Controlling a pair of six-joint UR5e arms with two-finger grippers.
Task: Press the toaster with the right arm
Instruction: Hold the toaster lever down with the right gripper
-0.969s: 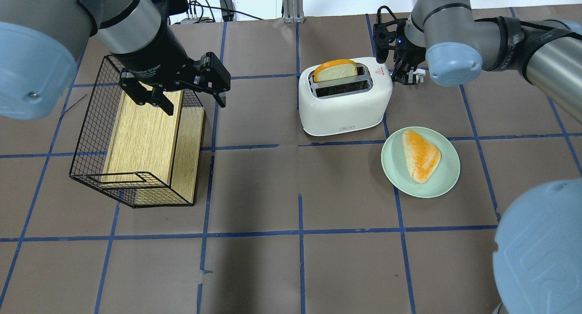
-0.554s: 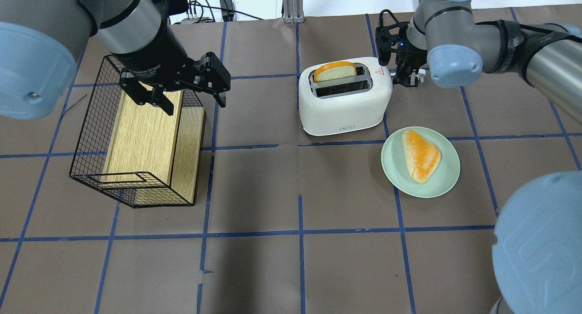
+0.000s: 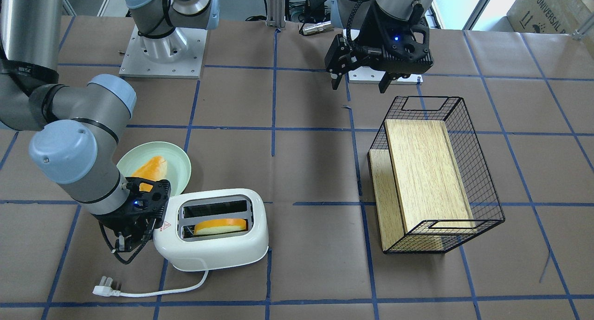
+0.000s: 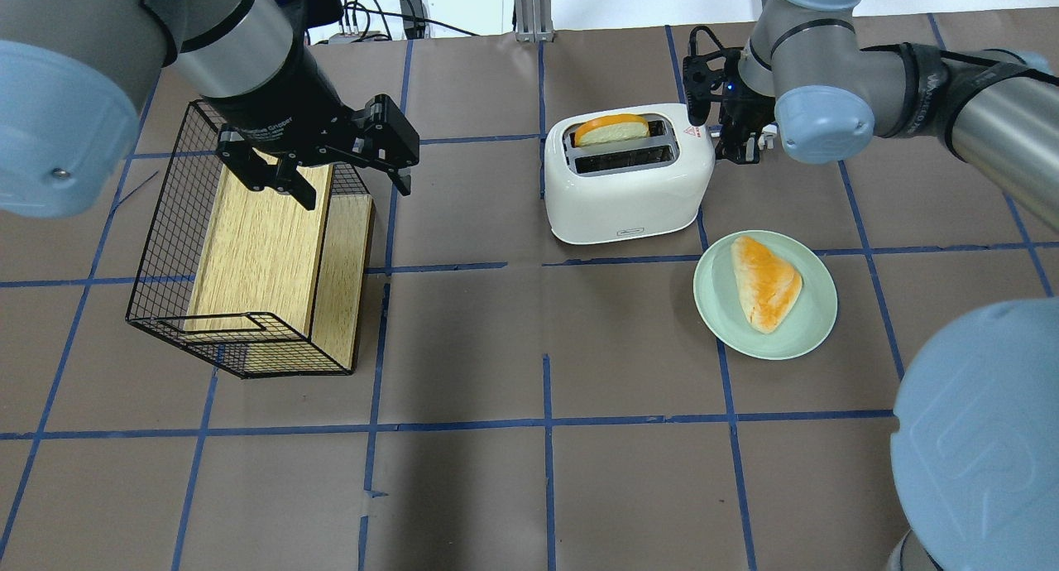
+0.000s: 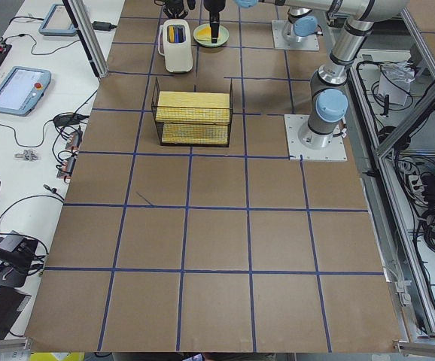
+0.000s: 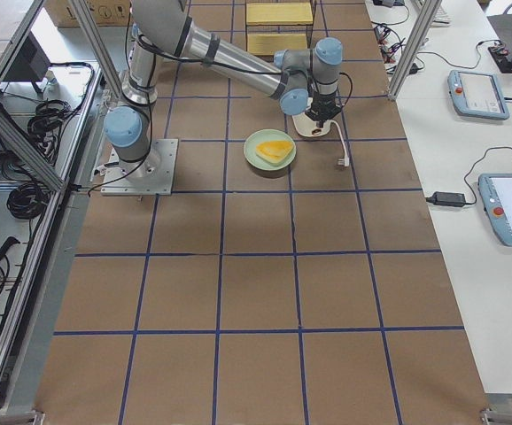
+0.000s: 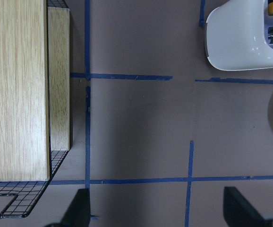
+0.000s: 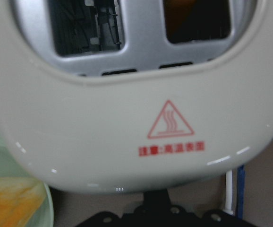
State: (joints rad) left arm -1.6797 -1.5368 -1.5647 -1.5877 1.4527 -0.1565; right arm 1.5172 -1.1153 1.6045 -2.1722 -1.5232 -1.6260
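Observation:
The white two-slot toaster (image 4: 629, 190) stands at the table's back centre, with an orange-crusted bread slice (image 4: 610, 129) sunk low in its far slot. My right gripper (image 4: 736, 145) sits low against the toaster's right end beside the red warning triangle. Its fingers look shut. The front view shows it (image 3: 139, 232) pressed to the same end of the toaster (image 3: 218, 252). The right wrist view shows the toaster top (image 8: 127, 123) very close above the black fingers (image 8: 157, 203). My left gripper (image 4: 356, 186) hangs open and empty over the wire basket.
A black wire basket (image 4: 165, 223) holding a wooden box (image 4: 265, 240) lies at the left. A green plate (image 4: 815, 323) with a bread piece (image 4: 765, 281) sits just in front and right of the toaster. The toaster's white cord and plug (image 3: 104, 290) trail behind it.
The bread slice has sunk lower into the toaster slot. My right gripper has moved down a little at the toaster's end. The left arm has not moved.

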